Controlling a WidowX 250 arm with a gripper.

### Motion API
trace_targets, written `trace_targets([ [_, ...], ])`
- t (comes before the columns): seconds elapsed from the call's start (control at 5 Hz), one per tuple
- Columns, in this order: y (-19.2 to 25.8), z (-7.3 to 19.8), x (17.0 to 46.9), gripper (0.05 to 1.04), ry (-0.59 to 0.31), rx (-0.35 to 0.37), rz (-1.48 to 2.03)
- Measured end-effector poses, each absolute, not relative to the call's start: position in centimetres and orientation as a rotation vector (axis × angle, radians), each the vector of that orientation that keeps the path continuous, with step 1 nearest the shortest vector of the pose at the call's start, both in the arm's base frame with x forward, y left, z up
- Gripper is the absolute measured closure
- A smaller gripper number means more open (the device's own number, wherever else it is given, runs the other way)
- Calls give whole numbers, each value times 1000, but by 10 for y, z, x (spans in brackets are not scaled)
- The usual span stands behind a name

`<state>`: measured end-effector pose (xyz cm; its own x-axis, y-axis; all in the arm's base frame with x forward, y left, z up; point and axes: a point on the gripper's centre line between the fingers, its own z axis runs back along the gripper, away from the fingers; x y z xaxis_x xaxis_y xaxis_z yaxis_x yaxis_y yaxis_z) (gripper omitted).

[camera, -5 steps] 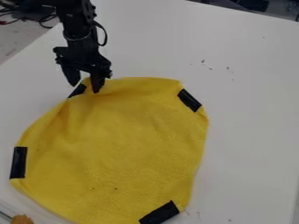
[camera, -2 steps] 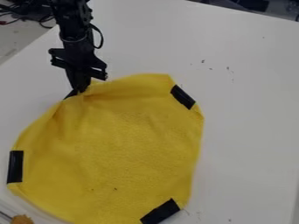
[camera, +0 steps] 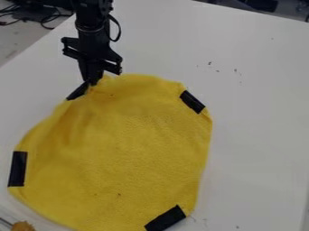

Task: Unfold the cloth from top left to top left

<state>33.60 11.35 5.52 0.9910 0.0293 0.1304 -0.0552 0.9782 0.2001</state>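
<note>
my claw (camera: 92,83) hangs in the upper left of the frame, its fingers drawn together, clamped on the top left edge of the yellow cloth (camera: 133,149), just beside the upper left black patch (camera: 78,91). how much fabric i have is hard to judge, since the tips are dark against that dark patch. if it is only a thin fold, i could lose it as soon as i pull, and the corner would drop back crumpled.

the cloth lies across the left and middle of the frame, mostly spread on the counter (camera: 259,135), with soft creases running down from my grip. dragging sideways instead of lifting a little would likely deepen those creases, or swing the whole sheet round, as i see nothing pinning it down. pulling too far towards the upper right could fold the corner inward, the opposite of what i'm asked. letting go too soon may leave the edge puckered, and fabric caught on my fingertips could come up with me. pressing too low, i might scrape the counter.
</note>
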Motion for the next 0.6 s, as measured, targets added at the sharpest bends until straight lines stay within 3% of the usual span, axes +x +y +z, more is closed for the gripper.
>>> trace_targets([
  [0.4,110,80,355,1025,-160,285,-41],
  [0.6,118,72,370,1025,-158,275,-132],
])
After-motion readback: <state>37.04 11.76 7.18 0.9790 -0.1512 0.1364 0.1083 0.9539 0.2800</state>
